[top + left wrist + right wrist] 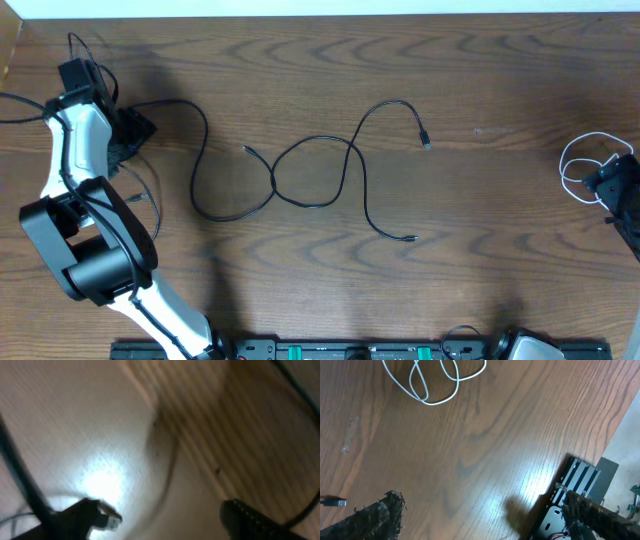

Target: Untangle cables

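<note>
Black cables [320,170] lie crossed in loops at the table's middle, with plug ends at the left, upper right and lower right. One long black cable [197,160] runs from the tangle up to my left gripper [130,130] near the far left edge. The left wrist view is blurred: the left gripper [165,520] has its jaws wide apart, and a small metal plug [111,519] sits against the left finger. A white cable [585,165] lies coiled at the right. Just below it, my right gripper [612,185] is open and holds nothing; the white cable [435,382] lies beyond its fingers.
The wooden table top shows close in the left wrist view, with pale glare on it. A black metal rail [575,485] runs along the front edge by the right gripper. A loose black plug end [335,502] lies at the right wrist view's left side.
</note>
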{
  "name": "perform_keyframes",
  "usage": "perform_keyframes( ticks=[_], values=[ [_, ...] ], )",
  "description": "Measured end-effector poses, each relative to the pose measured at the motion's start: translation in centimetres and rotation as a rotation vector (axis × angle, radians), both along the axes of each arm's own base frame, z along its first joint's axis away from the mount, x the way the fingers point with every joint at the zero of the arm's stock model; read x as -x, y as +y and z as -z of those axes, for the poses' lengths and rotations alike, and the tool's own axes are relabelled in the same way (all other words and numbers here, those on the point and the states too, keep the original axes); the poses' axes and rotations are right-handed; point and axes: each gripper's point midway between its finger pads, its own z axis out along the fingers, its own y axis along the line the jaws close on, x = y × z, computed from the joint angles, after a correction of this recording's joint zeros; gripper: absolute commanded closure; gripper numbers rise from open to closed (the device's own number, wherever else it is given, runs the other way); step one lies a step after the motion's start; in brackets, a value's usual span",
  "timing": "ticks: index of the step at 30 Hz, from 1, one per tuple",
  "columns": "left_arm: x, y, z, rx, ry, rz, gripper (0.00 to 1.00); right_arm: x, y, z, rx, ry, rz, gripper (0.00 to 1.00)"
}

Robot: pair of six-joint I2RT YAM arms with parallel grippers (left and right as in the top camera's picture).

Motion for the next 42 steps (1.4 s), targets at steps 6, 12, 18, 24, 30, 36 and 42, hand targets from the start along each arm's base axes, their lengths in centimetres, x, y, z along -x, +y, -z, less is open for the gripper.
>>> perform_keyframes(
  ticks=[6, 12, 18, 24, 30, 36, 42],
  values=[
    [-1.2, 0.6, 0.2, -0.027, -0.053, 0.003, 0.93, 0.0, 0.0, 0.0, 0.0, 0.0, 0.0, 0.01],
    [-4.2, 1.0, -2.3, 0.016, -0.196, 0.011, 0.93, 0.0, 0.0, 0.0, 0.0, 0.0, 0.0, 0.01],
    [-11.4, 6.0, -18.3, 0.025, -0.72, -0.044, 0.88, 0.0, 0.0, 0.0, 0.0, 0.0, 0.0, 0.01],
    [-8.1, 9.8, -32.4, -0.069, -1.007, -0.09, 0.02, 0.0, 0.0, 0.0, 0.0, 0.0, 0.0, 0.01],
    [-8.1, 8.5, -22.2, 0.044, -0.7, -0.042, 0.02, 0.0, 0.0, 0.0, 0.0, 0.0, 0.0, 0.01],
    [-7.5, 5.4, -6.5, 0.239, -0.309, 0.029, 0.02, 0.0, 0.0, 0.0, 0.0, 0.0, 0.0, 0.01],
    [-6.8, 4.1, -6.5, 0.246, -0.276, 0.095, 0.01, 0.0, 0.0, 0.0, 0.0, 0.0, 0.0, 0.01]
  ],
)
